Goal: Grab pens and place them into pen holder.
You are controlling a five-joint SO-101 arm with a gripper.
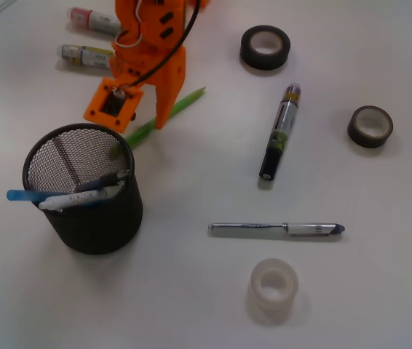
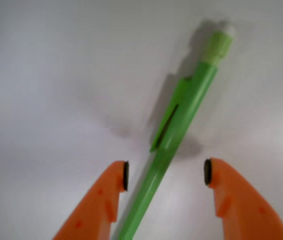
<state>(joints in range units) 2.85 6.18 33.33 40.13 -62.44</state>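
A lime-green pen (image 1: 168,115) (image 2: 179,120) lies slanted on the white table beside the black mesh pen holder (image 1: 84,190). My orange gripper (image 1: 148,116) (image 2: 165,172) is open and straddles it; the pen runs between the fingers, close to the left fingertip (image 2: 121,176), apart from the right one. Three pens stand in the holder: a light-blue one (image 1: 25,195), a white one (image 1: 71,200) and a dark-blue one (image 1: 104,180). A silver-and-white pen (image 1: 275,230) with a dark tip lies on the table in front.
Two thick markers (image 1: 93,19) (image 1: 86,55) lie at the back left and a black-capped one (image 1: 279,132) at centre right. Two black tape rolls (image 1: 265,47) (image 1: 370,126) sit at the right. A clear tape roll (image 1: 273,289) is near the front.
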